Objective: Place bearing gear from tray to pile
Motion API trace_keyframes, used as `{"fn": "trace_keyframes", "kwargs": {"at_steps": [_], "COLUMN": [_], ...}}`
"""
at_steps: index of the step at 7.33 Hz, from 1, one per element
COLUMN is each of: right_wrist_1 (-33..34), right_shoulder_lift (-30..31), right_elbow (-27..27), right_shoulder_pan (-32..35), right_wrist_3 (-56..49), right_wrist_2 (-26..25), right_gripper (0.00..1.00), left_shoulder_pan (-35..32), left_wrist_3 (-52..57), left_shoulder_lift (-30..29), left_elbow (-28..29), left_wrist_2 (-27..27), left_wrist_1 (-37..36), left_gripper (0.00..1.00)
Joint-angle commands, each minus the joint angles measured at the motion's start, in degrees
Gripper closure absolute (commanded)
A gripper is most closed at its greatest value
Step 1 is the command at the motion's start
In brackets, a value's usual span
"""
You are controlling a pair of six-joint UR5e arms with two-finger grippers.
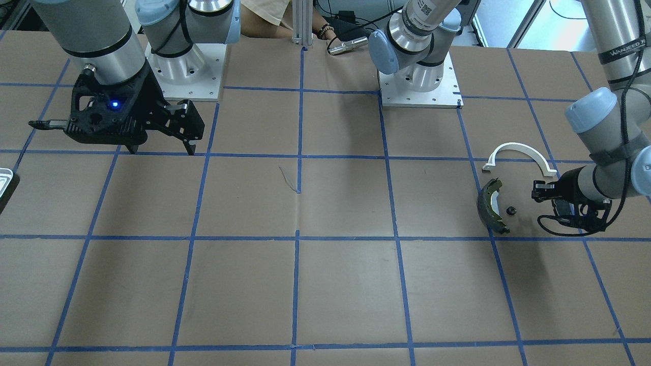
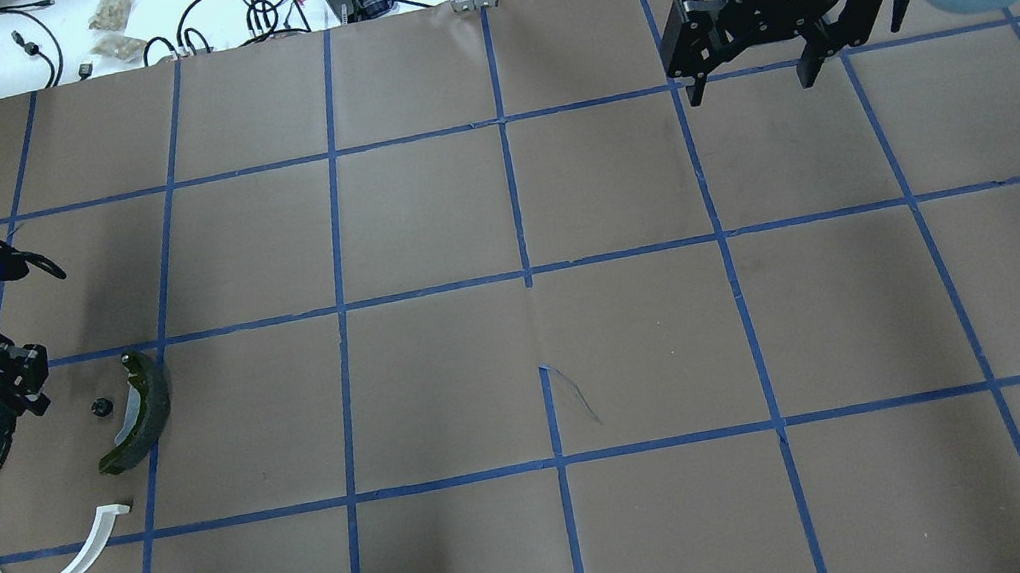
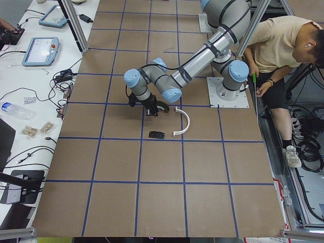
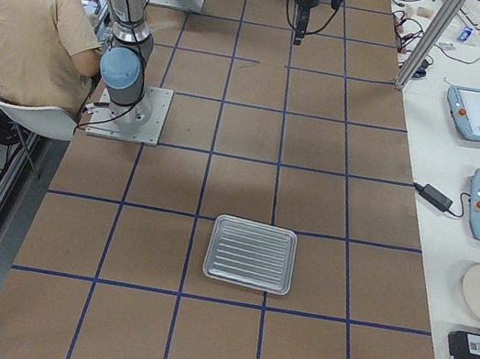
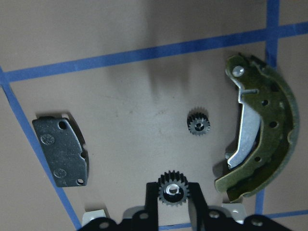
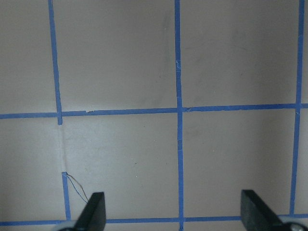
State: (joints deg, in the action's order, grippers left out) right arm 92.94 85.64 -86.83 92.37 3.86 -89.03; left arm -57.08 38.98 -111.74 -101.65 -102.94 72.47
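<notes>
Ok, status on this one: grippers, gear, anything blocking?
Left gripper shut on bearing gear, over the pile. Right gripper open, empty. Tray empty. Nothing blocking; small gear, brake shoe, pad lie close by.

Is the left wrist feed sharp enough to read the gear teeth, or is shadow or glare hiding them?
Left wrist view: sharp, evenly lit; teeth clear on the bearing gear in the left end effector and on the loose gear; faint shadow streak above. Right wrist view: paler, softer.
</notes>
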Motion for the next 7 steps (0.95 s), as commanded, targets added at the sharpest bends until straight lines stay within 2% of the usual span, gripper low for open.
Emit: {"fn": "trace_keyframes", "kwargs": {"at_steps": [1,2,3,6,7], "right_wrist_1": [-0.04,-0.04,-0.04,-0.04,-0.04], "right_shoulder_lift": [0.05,-0.04,0.05,0.05,0.05], "right_elbow": [0.00,0.00,0.00,0.00,0.00], "right_shoulder_pan": [0.00,0.00,0.00,0.00,0.09], "right_wrist_3": [0.00,0.00,0.00,-0.08,-0.08], "right_wrist_2": [-0.09,-0.35,-0.36,-0.36,-0.10], "right_gripper": [0.00,0.00,0.00,0.00,0.00], "left_shoulder_pan": [0.66,0.66,0.66,-0.57,-1.70], "left_wrist_3": [0.30,0.30,0.22,0.31,-0.30], "left_shoulder_lift": [-0.76,-0.76,-0.85,2.21,4.67], "left_elbow": [-1.53,-1.44,-1.53,0.57,2.49], "left_wrist_2": [0.28,0.37,0.46,1.24,6.38], "left_wrist_1": [-1.71,-1.72,-1.72,-0.31,4.82], "left_gripper": [1.00,0.96,0.02,0.00,0.00]}}
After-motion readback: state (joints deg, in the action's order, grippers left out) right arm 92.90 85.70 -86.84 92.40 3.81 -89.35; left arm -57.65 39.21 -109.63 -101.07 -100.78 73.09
